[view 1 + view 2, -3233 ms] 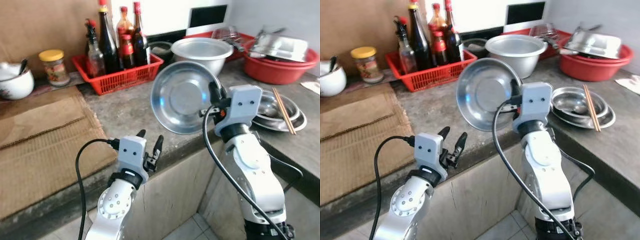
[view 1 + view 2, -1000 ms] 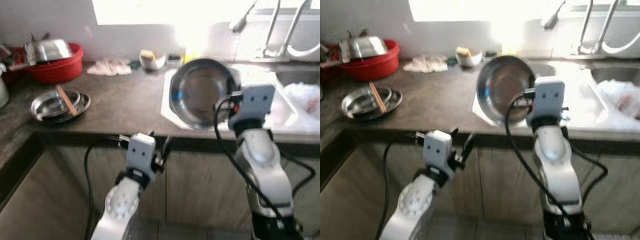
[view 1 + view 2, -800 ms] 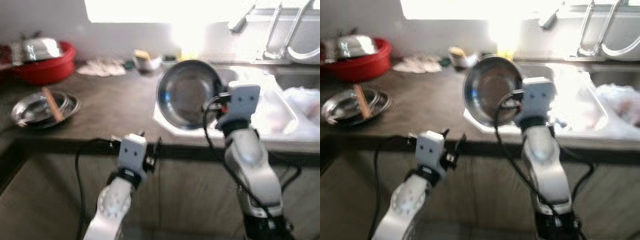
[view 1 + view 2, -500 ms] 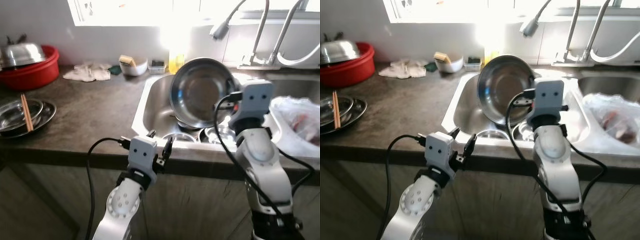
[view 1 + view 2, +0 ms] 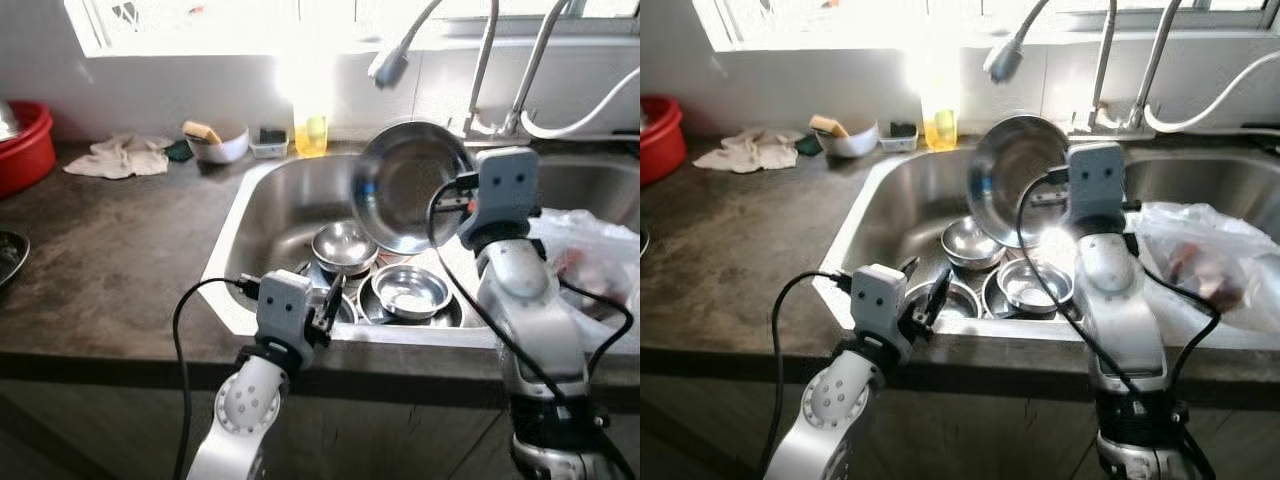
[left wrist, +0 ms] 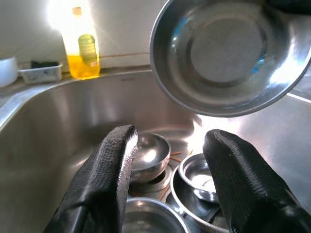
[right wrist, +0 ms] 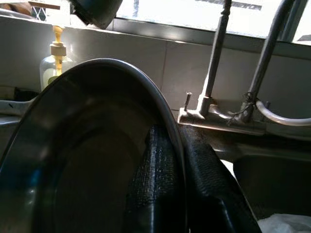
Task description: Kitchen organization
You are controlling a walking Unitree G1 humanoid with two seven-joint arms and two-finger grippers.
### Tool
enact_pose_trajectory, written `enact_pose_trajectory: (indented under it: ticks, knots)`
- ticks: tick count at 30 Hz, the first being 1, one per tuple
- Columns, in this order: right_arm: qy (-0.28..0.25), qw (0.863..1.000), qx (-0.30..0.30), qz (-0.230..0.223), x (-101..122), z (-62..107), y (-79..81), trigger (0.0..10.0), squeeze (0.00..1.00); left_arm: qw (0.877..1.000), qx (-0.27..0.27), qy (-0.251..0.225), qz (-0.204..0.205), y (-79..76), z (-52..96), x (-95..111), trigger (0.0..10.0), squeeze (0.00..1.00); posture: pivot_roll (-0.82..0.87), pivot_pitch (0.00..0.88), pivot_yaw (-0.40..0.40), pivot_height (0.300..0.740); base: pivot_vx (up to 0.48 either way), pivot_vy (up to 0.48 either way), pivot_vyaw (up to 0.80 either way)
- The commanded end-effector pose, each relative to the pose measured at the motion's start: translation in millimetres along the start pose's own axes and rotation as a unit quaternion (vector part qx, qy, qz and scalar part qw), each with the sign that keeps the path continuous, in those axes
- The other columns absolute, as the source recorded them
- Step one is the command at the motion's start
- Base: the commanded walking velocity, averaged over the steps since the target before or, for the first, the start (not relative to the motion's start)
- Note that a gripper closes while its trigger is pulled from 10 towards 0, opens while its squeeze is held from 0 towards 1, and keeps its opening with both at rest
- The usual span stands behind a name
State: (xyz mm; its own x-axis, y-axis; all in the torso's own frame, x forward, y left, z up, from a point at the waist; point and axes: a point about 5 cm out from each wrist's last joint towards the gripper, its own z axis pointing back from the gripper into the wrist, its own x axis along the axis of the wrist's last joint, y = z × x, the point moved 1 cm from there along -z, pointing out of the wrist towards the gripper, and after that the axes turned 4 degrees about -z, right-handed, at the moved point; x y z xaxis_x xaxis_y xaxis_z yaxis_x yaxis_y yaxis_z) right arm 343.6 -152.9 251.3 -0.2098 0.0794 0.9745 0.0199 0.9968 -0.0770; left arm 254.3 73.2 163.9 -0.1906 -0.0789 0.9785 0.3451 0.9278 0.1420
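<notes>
While the left gripper idles with its fingers apart at the front lip of the sink, the right gripper stands above the basin, pinching the rim of a steel bowl held on edge over the smaller bowls stacked on the sink floor. To set it down well, I judge the arm should tip the bowl flat, lower it onto the stack rather than drop it, and stay clear of the spray tap hanging behind.
</notes>
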Motion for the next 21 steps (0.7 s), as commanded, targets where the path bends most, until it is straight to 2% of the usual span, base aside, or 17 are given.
enact_pose_trajectory:
  ticks: [1,6,7,9,10,12,13,14,15,21]
  knots:
    - [0.008,1.000,0.017,-0.011,2.8,-10.1,7.8,10.0,0.00,1.000,0.007,0.001,-0.005,2.0,1.9,1.1,10.0,0.00,0.08,0.082,-0.028,0.740,0.000,0.000,0.00]
    - [0.015,1.000,0.018,-0.010,0.9,-12.9,8.4,10.0,0.00,1.000,0.008,0.001,-0.005,2.1,2.1,1.4,10.0,0.00,0.08,0.082,-0.028,0.740,0.000,0.000,0.00]
    - [0.034,0.999,0.016,-0.017,-4.7,-20.4,7.6,10.0,0.00,1.000,0.010,0.001,-0.005,2.5,3.3,2.1,10.0,0.00,0.09,0.097,-0.033,0.740,0.000,0.000,0.00]
    - [0.034,0.999,0.016,-0.017,-4.7,-20.4,7.6,10.0,0.00,1.000,0.010,0.001,-0.005,2.5,3.3,2.1,10.0,0.00,0.09,0.097,-0.033,0.740,0.000,0.000,0.00]
    - [0.058,0.998,0.013,-0.023,-11.9,-29.1,6.3,10.0,0.00,1.000,0.013,0.002,-0.006,3.1,4.8,2.8,10.0,0.00,0.09,0.106,-0.034,0.740,0.000,0.000,0.00]
    - [0.058,0.998,0.013,-0.023,-11.9,-29.1,6.3,10.0,0.00,1.000,0.013,0.002,-0.006,3.1,4.8,2.8,10.0,0.00,0.09,0.106,-0.034,0.740,0.000,0.000,0.00]
    - [0.087,0.996,0.009,-0.034,-21.1,-37.8,4.6,10.0,0.00,1.000,0.017,0.004,-0.007,3.6,8.0,3.4,10.0,0.00,0.10,0.130,-0.037,0.740,0.000,0.000,0.00]
    - [0.087,0.996,0.009,-0.034,-21.1,-37.8,4.6,10.0,0.00,1.000,0.017,0.004,-0.007,3.6,8.0,3.4,10.0,0.00,0.10,0.130,-0.037,0.740,0.000,0.000,0.00]
    - [0.141,0.989,0.008,-0.047,-39.7,-47.2,3.9,10.0,0.00,0.999,0.028,0.013,-0.011,4.7,15.7,2.6,10.0,0.00,0.12,0.156,-0.042,0.740,0.000,0.000,0.00]
    - [0.226,0.971,0.049,-0.068,-71.6,-46.4,16.6,10.0,0.00,0.999,0.032,0.023,-0.009,4.1,23.1,2.8,10.0,0.00,0.13,0.185,-0.046,0.740,0.000,0.000,0.00]
